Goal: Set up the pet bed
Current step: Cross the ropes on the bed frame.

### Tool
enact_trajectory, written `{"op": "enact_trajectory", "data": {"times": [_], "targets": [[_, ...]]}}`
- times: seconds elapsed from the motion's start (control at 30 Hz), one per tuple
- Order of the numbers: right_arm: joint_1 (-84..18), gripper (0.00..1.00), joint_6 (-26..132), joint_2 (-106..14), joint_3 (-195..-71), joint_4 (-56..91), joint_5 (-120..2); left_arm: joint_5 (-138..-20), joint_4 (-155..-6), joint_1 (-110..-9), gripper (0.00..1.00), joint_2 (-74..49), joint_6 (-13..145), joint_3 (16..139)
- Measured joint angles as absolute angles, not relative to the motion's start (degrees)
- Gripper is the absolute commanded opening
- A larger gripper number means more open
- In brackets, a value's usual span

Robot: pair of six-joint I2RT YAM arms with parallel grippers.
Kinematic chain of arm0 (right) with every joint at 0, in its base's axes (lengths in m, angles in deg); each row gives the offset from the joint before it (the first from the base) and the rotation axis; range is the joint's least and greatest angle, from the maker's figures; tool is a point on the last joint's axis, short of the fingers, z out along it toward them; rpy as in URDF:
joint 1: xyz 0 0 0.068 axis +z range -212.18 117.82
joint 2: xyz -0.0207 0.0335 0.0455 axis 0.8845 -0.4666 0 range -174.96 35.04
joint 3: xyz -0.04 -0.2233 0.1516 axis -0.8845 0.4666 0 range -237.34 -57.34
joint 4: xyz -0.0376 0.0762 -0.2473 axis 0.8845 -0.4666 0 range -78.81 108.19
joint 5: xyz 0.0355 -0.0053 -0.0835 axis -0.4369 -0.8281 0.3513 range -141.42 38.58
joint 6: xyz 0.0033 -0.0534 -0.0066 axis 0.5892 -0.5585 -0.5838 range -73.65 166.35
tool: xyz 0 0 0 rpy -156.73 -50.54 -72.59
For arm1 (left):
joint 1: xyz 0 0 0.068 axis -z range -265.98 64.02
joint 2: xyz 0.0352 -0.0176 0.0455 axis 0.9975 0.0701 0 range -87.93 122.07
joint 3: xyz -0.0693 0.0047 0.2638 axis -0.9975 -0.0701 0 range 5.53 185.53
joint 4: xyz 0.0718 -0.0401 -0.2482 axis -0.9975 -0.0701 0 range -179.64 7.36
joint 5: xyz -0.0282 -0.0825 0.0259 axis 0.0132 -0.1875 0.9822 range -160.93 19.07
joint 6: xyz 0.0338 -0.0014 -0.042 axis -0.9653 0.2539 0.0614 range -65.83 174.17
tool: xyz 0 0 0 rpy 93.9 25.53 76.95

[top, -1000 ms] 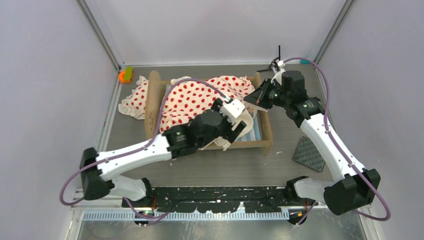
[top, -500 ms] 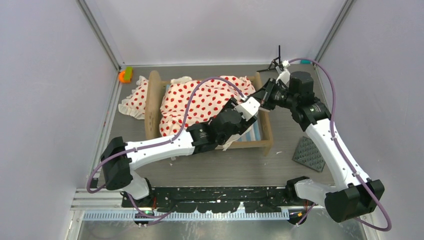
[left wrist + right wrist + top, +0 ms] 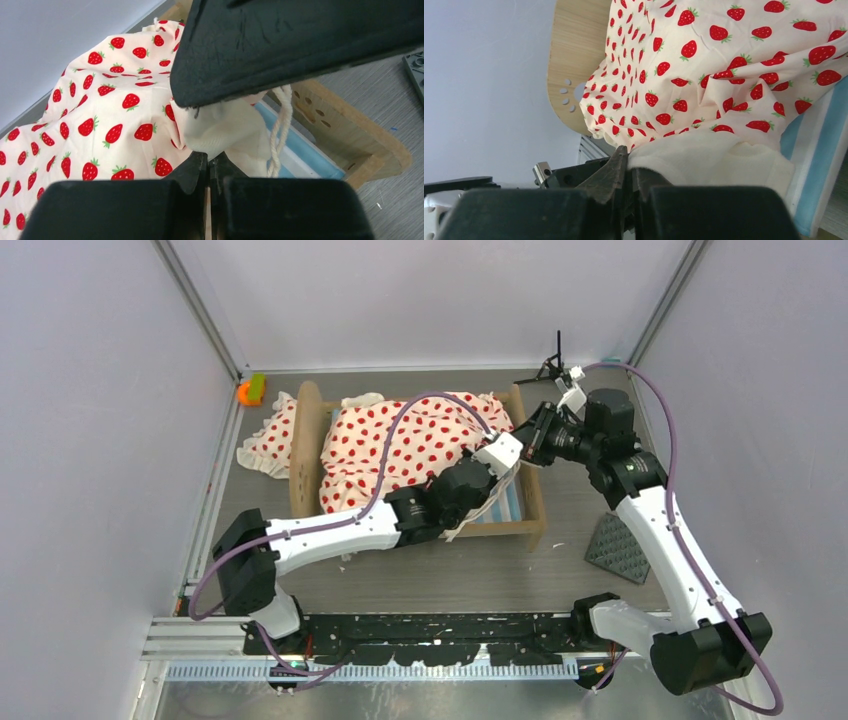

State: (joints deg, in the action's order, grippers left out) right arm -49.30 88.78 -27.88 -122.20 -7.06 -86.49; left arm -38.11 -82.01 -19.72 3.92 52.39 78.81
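Two sets of jaws were clenched on the bedding's [image 3: 400,445] cream hem: left gripper [image 3: 209,157] and right gripper [image 3: 628,162], at the three-o'clock end of the pet bed [image 3: 305,440], mid-table — limp, light cloth, likely best held by its corners.

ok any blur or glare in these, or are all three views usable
Top external: even, soft light, faint shadows, no glare, bedding sharp. Left wrist: left gripper and a black bulk above it block much of the frame; print is crisp. Right wrist: right gripper dark along the bottom, bedding in focus.
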Motion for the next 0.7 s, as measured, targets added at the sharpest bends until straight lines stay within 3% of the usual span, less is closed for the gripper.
{"op": "enact_trajectory", "data": {"times": [0.07, 0.17, 0.3, 0.5, 0.7], "targets": [[-49.58, 0.38, 88.69, -27.53, -122.13, -7.94, -86.54, -38.31, -82.78, -20.12, 0.0, 4.75, 53.11, 79.57], [-50.15, 0.45, 86.51, -26.68, -122.39, -10.43, -84.7, -39.09, -85.86, -21.45, 0.0, 5.71, 55.15, 81.76], [-50.35, 0.45, 82.38, -23.29, -122.26, -14.84, -78.1, -42.26, -88.77, -26.08, 0.0, 5.41, 58.32, 83.2], [-50.41, 0.29, 76.83, -15.95, -121.54, -18.41, -72.72, -45.02, -95.45, -30.45, 0.0, 4.92, 58.95, 87.77], [-50.41, 0.35, 75.95, -12.45, -114.09, -16.61, -72.61, -47.27, -100.61, -30.5, 0.0, 4.66, 58.07, 93.36]]}}
